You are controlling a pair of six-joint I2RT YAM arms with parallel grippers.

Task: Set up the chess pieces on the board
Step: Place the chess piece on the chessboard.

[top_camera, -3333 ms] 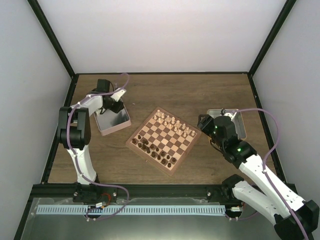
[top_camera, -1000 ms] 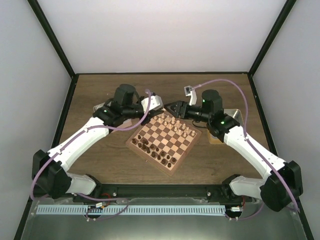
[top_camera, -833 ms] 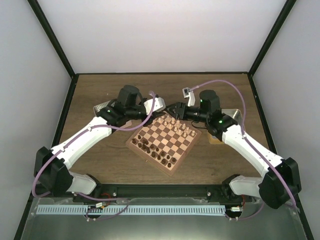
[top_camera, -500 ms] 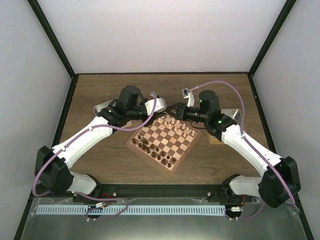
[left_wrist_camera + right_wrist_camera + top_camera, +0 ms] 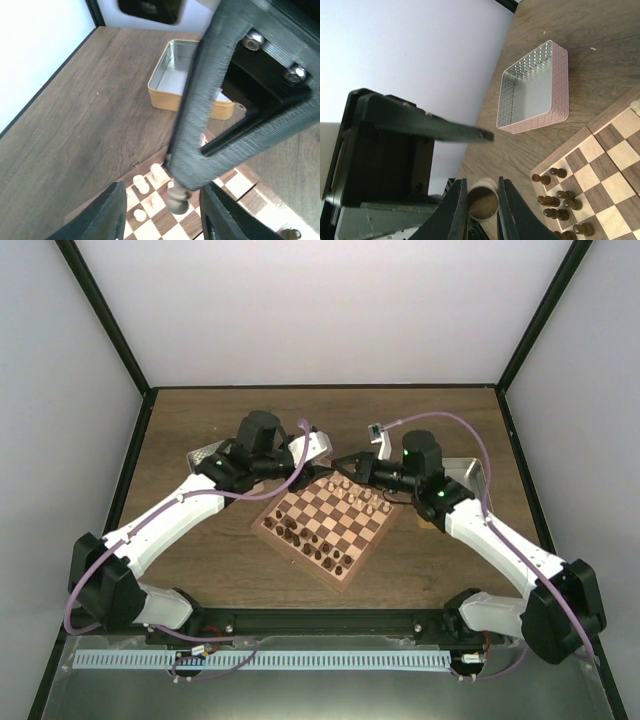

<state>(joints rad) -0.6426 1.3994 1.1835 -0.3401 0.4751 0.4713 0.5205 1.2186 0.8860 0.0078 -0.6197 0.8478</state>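
From overhead we see the square wooden chessboard with light and dark checks and a reddish-brown rim (image 5: 330, 522) lying cornerwise at the middle of the brown wooden table (image 5: 200, 540). The tiny light beige wooden chess pieces (image 5: 352, 488) stand along the side that faces the table's far right corner. Small dark brown wooden pieces (image 5: 305, 540) line the side that faces the near left corner. The left gripper (image 5: 322, 458) and the right gripper (image 5: 345, 466) are close together over the board's far corner. One silver metal tray (image 5: 203, 455) sits toward the left edge, and a second silver tray (image 5: 465, 472) sits toward the right edge.

In the left wrist view, the left gripper (image 5: 161, 200) has its jaws spread wide, gripping nothing. The right gripper's dark ribbed finger (image 5: 200, 110) crosses the gap. A single beige piece (image 5: 177, 200) hangs at its tip, just above the board's corner squares, near three standing light pieces (image 5: 142, 186). Beyond lies the second tray, with its yellow-orange outer wall (image 5: 185, 100).

In the right wrist view, the right gripper (image 5: 482, 192) is narrow, clamped on that single beige piece (image 5: 482, 204), whose round brown underside faces us. Dark pieces (image 5: 555, 200) stand on the board (image 5: 615, 150). The first tray, pink-walled and dimpled inside (image 5: 532, 92), lies past it.
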